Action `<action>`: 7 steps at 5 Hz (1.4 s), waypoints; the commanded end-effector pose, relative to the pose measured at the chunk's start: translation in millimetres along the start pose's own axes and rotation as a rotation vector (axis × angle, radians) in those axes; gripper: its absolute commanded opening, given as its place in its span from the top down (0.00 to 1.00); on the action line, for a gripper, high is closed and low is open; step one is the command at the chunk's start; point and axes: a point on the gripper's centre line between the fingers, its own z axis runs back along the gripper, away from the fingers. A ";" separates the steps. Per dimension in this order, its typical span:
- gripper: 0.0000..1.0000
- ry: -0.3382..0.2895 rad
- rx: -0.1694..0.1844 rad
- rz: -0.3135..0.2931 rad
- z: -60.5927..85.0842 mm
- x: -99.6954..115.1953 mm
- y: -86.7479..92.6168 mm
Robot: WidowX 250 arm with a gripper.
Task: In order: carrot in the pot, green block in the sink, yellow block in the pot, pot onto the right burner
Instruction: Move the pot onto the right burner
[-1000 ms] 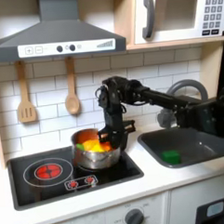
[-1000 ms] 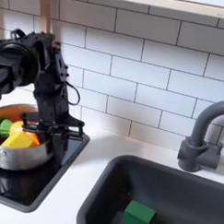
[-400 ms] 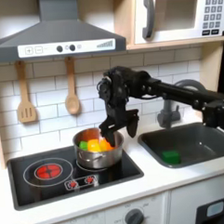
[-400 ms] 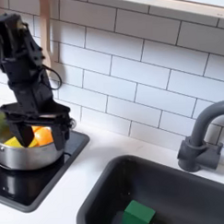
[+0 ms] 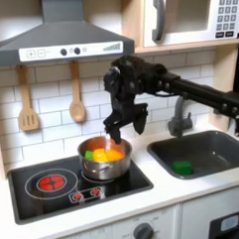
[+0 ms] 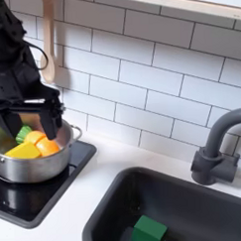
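The shiny pot (image 5: pixel 103 164) (image 6: pixel 31 164) stands on the right side of the black cooktop (image 5: pixel 56 189). Inside it lie the orange carrot (image 5: pixel 109 152) (image 6: pixel 46 146), with its green leafy end (image 6: pixel 26 134), and the yellow block (image 5: pixel 96 154) (image 6: pixel 22 152). My gripper (image 5: pixel 122 129) (image 6: pixel 27 117) hangs just above the pot's rim, open, with nothing between its fingers. The green block (image 5: pixel 183 168) (image 6: pixel 149 231) lies on the floor of the dark grey sink (image 5: pixel 214 148) (image 6: pixel 200 198), below the arched faucet (image 5: pixel 177 116) (image 6: pixel 217 148).
A red-ringed burner (image 5: pixel 50 181) sits on the cooktop in the first exterior view's left. Two wooden utensils (image 5: pixel 27 104) (image 5: pixel 77 96) hang on the tiled wall. A range hood (image 5: pixel 63 37) and a microwave (image 5: pixel 191 15) are overhead.
My gripper has let go of the pot's side and risen above the rim. The arm has swung towards the second exterior view's left. The pot stays on the cooktop.
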 end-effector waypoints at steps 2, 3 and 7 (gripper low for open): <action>1.00 0.086 0.071 0.084 -23.0 -42.4 36.3; 1.00 0.090 0.097 0.109 -25.7 -47.3 51.2; 1.00 0.120 0.140 0.192 -48.4 -42.3 88.3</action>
